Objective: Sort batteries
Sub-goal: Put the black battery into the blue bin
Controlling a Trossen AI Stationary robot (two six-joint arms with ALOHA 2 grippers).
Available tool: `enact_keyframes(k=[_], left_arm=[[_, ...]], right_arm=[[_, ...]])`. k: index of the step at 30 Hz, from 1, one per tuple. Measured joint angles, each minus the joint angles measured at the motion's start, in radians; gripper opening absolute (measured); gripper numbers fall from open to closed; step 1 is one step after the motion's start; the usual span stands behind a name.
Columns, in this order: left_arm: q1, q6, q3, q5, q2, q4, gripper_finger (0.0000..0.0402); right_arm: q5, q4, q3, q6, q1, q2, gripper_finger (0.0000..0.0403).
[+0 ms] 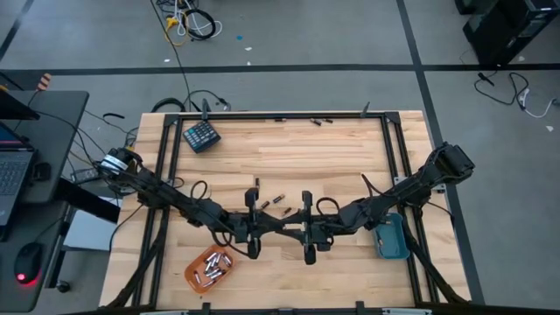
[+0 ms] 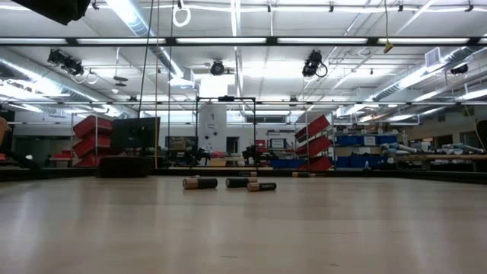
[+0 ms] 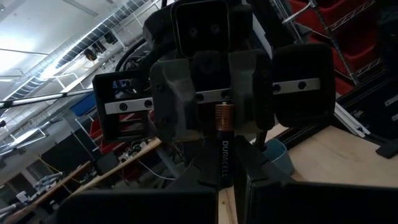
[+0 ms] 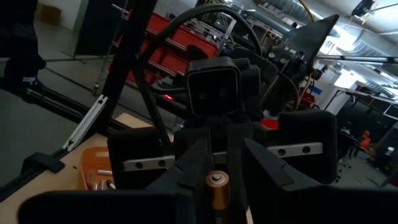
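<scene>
A copper-topped battery [image 3: 224, 146] is passed at mid-counter, clamped between the narrowly parted fingers of the right end effector [image 1: 283, 231], which meets the left end effector tip to tip. Four loose batteries [image 1: 273, 204] lie just beyond them. An orange tray [image 1: 211, 268] of batteries sits beside the left arm, a blue tray [image 1: 390, 236] beside the right.

You cannot read any markings on the small dark-and-silver cells [image 1: 211, 268] in the orange plastic tray [image 1: 194, 278], and the black-and-copper cylindrical battery [image 4: 216, 190] runs off the right wrist picture's edge.
</scene>
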Motion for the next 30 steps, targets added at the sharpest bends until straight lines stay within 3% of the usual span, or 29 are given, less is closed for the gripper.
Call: enact_keyframes(k=[8, 12, 19, 23, 26, 30], left_arm=[[0.000, -0.023, 0.000, -0.008, 0.000, -0.002, 0.0007], [0.000, -0.081, 0.000, -0.042, 0.000, -0.006, 0.0025], [-0.011, -0.165, 0.000, -0.145, 0.000, -0.044, 0.0113], [-0.030, -0.210, 0.000, -0.269, 0.000, -0.100, 0.0161], [-0.052, -0.242, 0.000, -0.398, 0.000, -0.128, 0.0182], [-0.087, -0.272, 0.000, -0.552, 0.000, -0.139, 0.0193]], right_arm=[[0.000, -0.017, 0.000, -0.017, 0.000, 0.000, 0.0020], [0.037, -0.018, 0.000, -0.003, 0.000, 0.000, 0.0020], [0.100, 0.010, 0.000, 0.003, 0.012, -0.004, 0.0020], [0.222, -0.023, 0.000, 0.054, 0.036, -0.056, 0.0020], [0.298, -0.197, 0.000, 0.193, 0.051, -0.149, 0.0020], [0.289, -0.683, 0.001, 0.575, 0.053, -0.318, 0.0020]])
